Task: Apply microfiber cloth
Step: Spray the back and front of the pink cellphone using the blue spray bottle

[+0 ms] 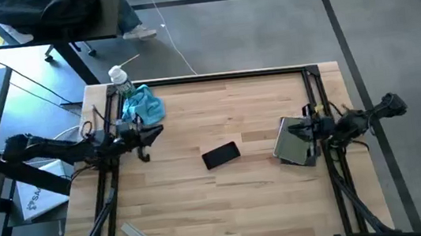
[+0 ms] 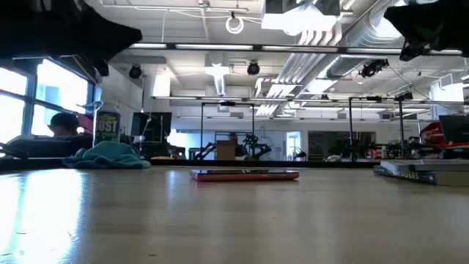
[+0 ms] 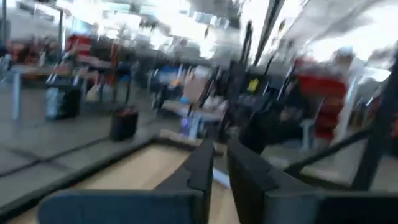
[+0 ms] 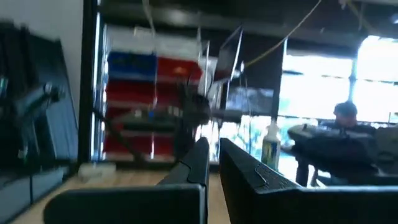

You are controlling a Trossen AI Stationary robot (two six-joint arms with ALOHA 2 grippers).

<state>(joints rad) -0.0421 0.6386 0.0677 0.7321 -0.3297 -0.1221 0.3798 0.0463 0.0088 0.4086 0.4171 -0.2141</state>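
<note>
Cloth (image 1: 143, 106) lies bunched at the table's (image 1: 205, 206) far-left corner beside a bottle (image 1: 119, 79); the phone (image 1: 221, 155) sits mid-table. Both grippers, left (image 1: 149, 134) and right (image 1: 291, 129), have their fingers pressed together, empty. Risk: reaching for the cloth may topple the bottle.

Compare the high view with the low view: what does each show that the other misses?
Only the high view shows both arms from above: the left gripper beside the crumpled teal microfiber cloth, the right gripper over the small stack of books, plus a small pale block near the table's front edge. Only the low view shows the room behind and the green label on the bottle. Both show the cloth, the dark phone, the books, the bottle and the wooden table.
</note>
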